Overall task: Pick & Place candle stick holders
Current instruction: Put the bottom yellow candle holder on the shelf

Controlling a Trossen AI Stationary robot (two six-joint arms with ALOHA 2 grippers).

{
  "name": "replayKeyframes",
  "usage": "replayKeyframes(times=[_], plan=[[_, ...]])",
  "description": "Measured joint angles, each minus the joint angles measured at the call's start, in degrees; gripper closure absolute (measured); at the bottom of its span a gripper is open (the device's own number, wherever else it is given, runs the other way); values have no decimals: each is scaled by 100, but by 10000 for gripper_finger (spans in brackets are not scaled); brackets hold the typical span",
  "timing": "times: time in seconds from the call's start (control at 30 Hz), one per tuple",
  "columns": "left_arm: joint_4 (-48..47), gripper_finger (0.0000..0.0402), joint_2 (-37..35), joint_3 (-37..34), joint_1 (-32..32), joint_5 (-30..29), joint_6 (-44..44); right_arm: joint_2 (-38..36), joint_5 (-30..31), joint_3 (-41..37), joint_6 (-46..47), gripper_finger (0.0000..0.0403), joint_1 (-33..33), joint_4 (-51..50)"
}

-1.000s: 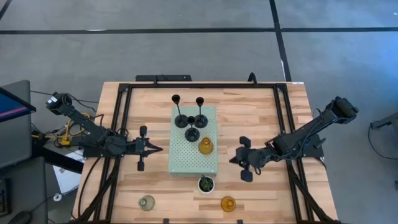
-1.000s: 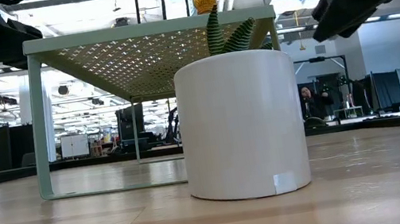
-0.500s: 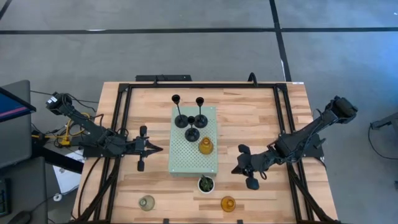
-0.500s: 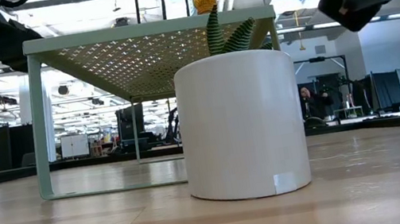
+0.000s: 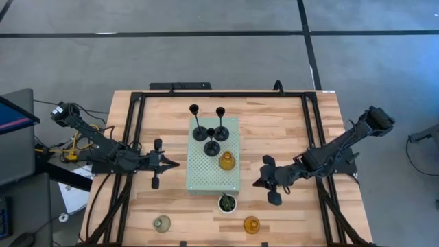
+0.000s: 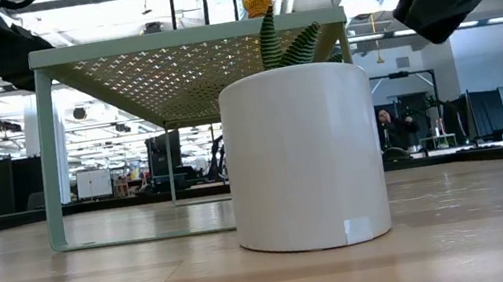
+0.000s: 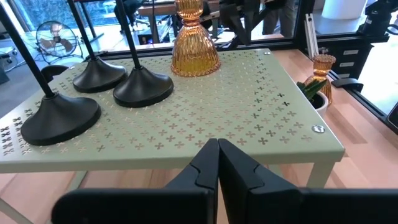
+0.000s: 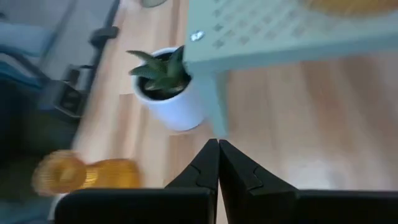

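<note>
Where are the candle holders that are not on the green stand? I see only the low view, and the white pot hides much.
Observer: One amber holder stands on the table's near edge, right of the plant.
Operator: And another one?
Observer: A clear-grey holder stands on the same edge, far to the left.
Operator: Is the right gripper holding anything?
Observer: No, the right gripper is shut and empty, between the green stand and the table's right side.
</note>
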Motion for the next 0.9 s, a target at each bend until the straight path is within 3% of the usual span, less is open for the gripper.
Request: replayKeyframes(times=[0.1,0.2,0.4,0.53,0.73,0.9], plan=[[0,394,0,0,0,-1,1,2,-774,36,828,403,-80,-23],[0,394,0,0,0,-1,1,4,-965,199,1429,403,77,-14],[0,394,0,0,1,-1,1,228,-44,998,939,403,781,-220],[0,394,1,0,1,0,1,739,596,1793,918,403,1183,-985],[-2,394,1,0,1,0,1,1874,560,3093,1308,403,1373,-2379],[-2,394,2,0,1,-1,1,2524,330,3863,1643,403,1463,-2793]])
